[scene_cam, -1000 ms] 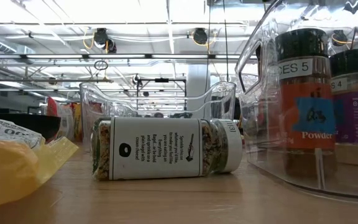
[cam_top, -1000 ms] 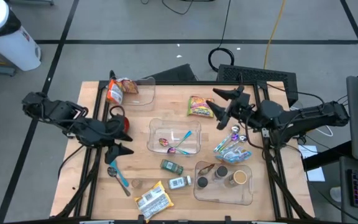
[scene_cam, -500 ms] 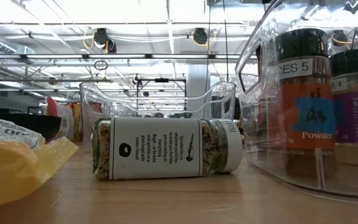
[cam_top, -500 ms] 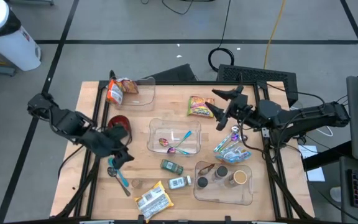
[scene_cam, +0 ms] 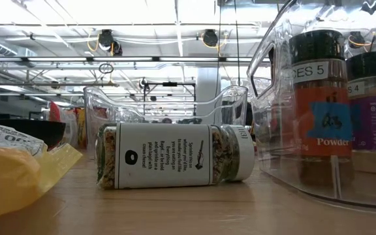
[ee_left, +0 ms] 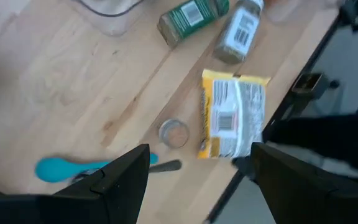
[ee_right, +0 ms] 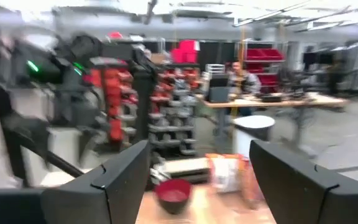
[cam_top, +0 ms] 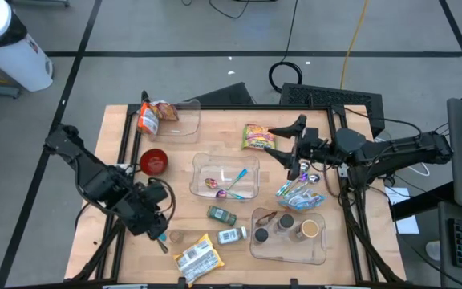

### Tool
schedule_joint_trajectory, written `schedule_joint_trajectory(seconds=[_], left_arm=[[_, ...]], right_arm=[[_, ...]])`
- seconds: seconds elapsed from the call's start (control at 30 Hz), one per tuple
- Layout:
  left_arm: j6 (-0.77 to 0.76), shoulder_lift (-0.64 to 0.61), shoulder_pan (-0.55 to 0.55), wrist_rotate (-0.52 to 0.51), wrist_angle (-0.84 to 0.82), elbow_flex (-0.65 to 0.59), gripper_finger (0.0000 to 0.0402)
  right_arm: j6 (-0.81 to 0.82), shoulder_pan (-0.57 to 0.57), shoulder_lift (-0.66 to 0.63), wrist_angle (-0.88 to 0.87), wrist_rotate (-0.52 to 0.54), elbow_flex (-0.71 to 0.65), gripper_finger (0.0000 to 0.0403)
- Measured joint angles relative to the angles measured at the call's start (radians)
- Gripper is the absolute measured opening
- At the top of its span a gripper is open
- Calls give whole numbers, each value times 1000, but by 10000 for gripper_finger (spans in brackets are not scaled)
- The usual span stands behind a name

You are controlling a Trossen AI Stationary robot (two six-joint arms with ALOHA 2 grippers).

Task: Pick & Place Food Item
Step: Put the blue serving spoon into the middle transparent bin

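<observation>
A yellow snack packet [cam_top: 195,257] [ee_left: 232,121] lies flat near the table's front edge. A colourful candy bag [cam_top: 257,136] lies at the far middle, and an orange bag [cam_top: 147,118] sits in a clear tub at the far left. My left gripper [cam_top: 155,225] [ee_left: 197,186] hangs open above the near left of the table, pointing steeply down. It is over a teal spoon [ee_left: 73,168] and a small round cap [ee_left: 174,132], just left of the packet. My right gripper [cam_top: 287,152] [ee_right: 194,186] is open and raised at the right, pointing toward the table's left.
A red bowl [cam_top: 153,160] is at the left; a clear tub [cam_top: 247,189] holding spoons, two spice jars [cam_top: 221,214] [cam_top: 233,235] lying on their sides and a clear tray [cam_top: 319,249] of upright jars fill the middle and near right. A bluish packet [cam_top: 299,191] lies under my right arm.
My left gripper has gone from beside the red bowl toward the table's near edge and down, rolling about its own axis. It now stands over the teal spoon. It has stayed open. My right gripper has turned a little in place.
</observation>
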Motion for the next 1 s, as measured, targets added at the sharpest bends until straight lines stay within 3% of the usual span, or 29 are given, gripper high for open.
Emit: schedule_joint_trajectory(seconds=[0.2,0.33,0.43,0.57,0.73,1.0], left_arm=[[300,0,-21,86,-109,0,282],[547,0,-46,164,-219,0,282],[716,0,-74,137,-268,0,282],[868,-1,-125,14,-292,-1,282],[913,-46,-148,-49,-284,-61,282],[788,-330,-149,-58,-209,-189,282]], right_arm=[[142,34,5,-42,-38,0,267],[244,71,25,-30,19,0,267],[328,108,55,-7,101,0,267],[394,175,131,65,209,0,267],[418,246,255,229,333,0,267],[482,289,390,404,389,0,267]])
